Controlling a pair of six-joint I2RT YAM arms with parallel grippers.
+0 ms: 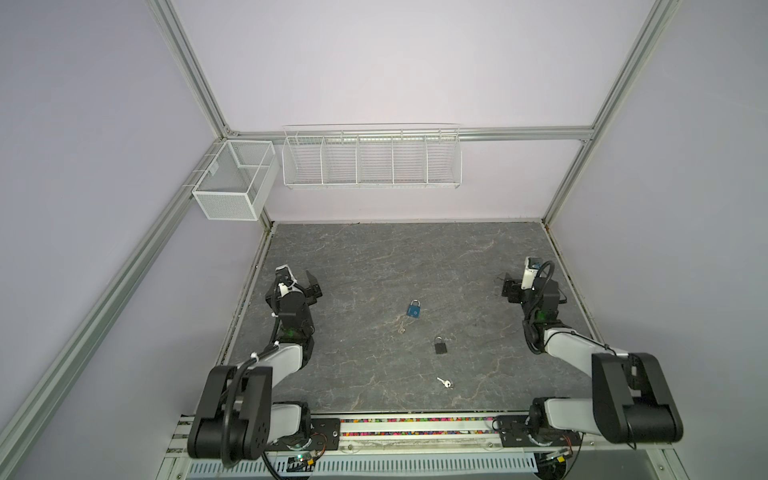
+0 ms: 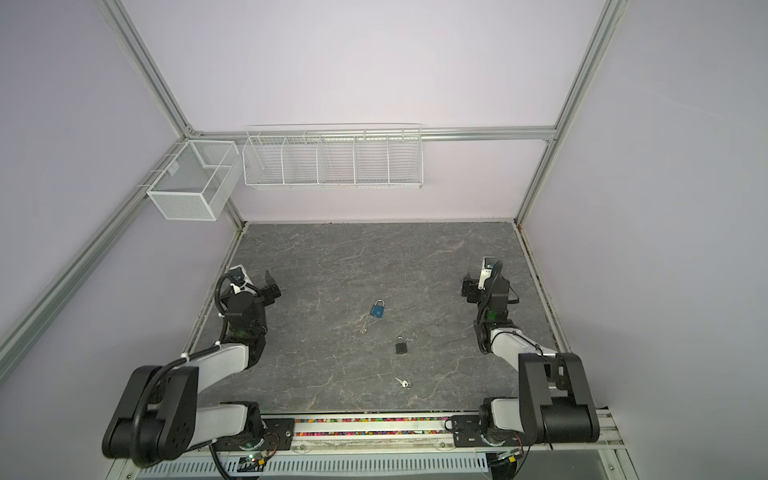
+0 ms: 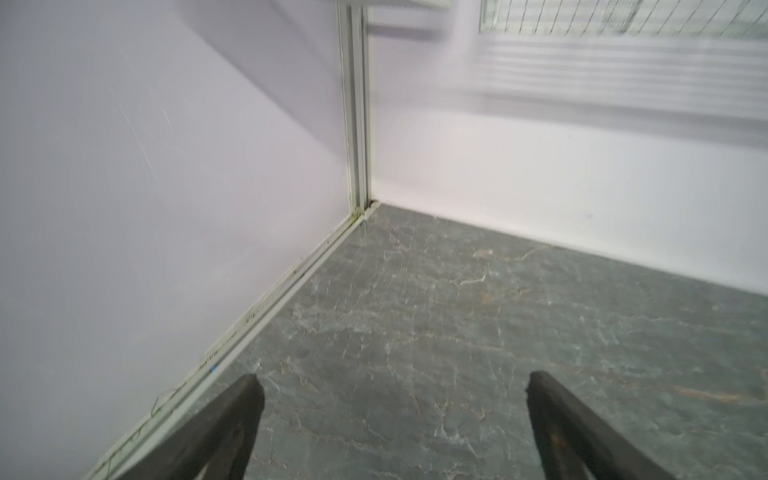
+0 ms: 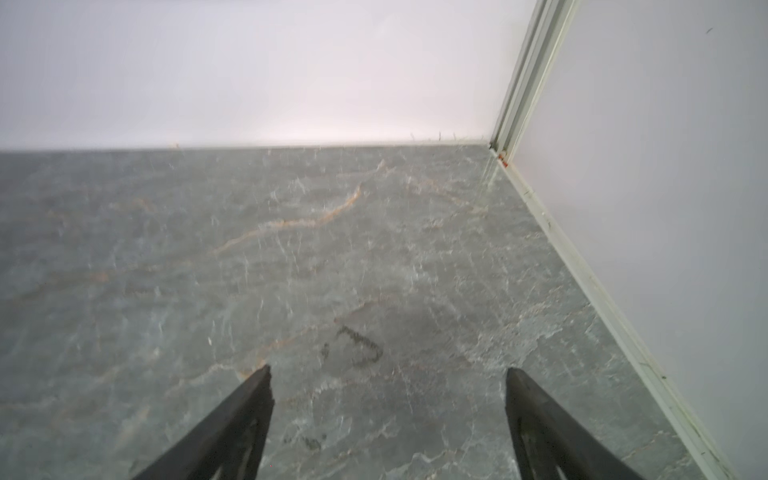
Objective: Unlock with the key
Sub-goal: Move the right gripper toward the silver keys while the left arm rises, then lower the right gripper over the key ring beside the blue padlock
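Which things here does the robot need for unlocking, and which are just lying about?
For the job: silver key, blue padlock, black padlock; which lock it fits, I cannot tell. Perhaps also the small metal piece near the blue padlock.
Just lying about: mesh basket, wire rack, both hung above the table.

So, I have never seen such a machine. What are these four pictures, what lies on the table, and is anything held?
It is a robot with two arms at a grey table. Two pictures look down from above and show nearly the same view. The other two come from a camera on each wrist. On the table lie a blue padlock, a black padlock and a small key, all apart. The left gripper and the right gripper are open and hold nothing.
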